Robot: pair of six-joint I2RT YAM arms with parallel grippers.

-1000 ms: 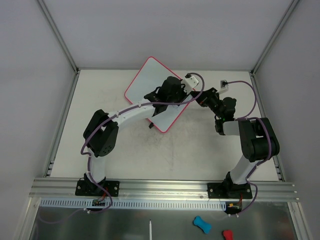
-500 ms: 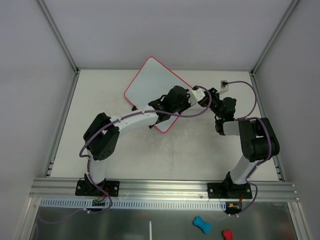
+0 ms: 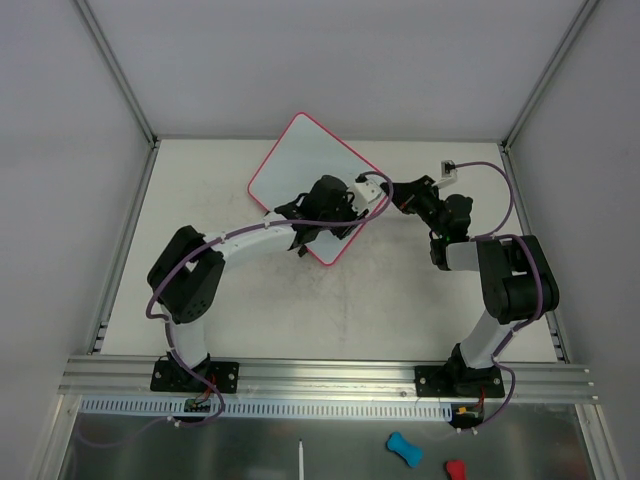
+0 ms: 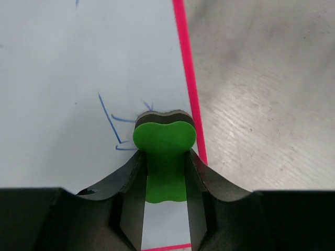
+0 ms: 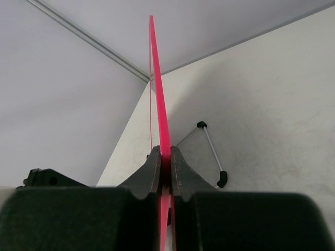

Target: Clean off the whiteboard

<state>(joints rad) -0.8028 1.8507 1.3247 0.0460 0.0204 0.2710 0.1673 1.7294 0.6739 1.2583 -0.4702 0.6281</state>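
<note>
The left arm is pictured at the left, stretched across the pale tabletop to the whiteboard, which is set cornerwise at the far middle of the tabletop. The left tool is closed around a green eraser (bone-shaped, with a dark pad beneath it). The eraser's narrow waist is pinched between the two black fingers. Its head is pressed on the white surface just beside the pink-red frame. Thin blue pen strokes are shown on the board immediately left of the eraser, one of them reaching its dark edge. Bare, scuffed tabletop is seen beyond the frame to the right. Further right, the board's right-hand corner is gripped by the right tool. Its jaws are shut tight on the frame's edge, one on each face, as shown edge-on from the right wrist. A thin wire leg with black tips is visible in that view beside the board, over the tabletop. At the lower right, below the metal rail to which the arm bases are bolted, a blue object and a red object are seen lying.
</note>
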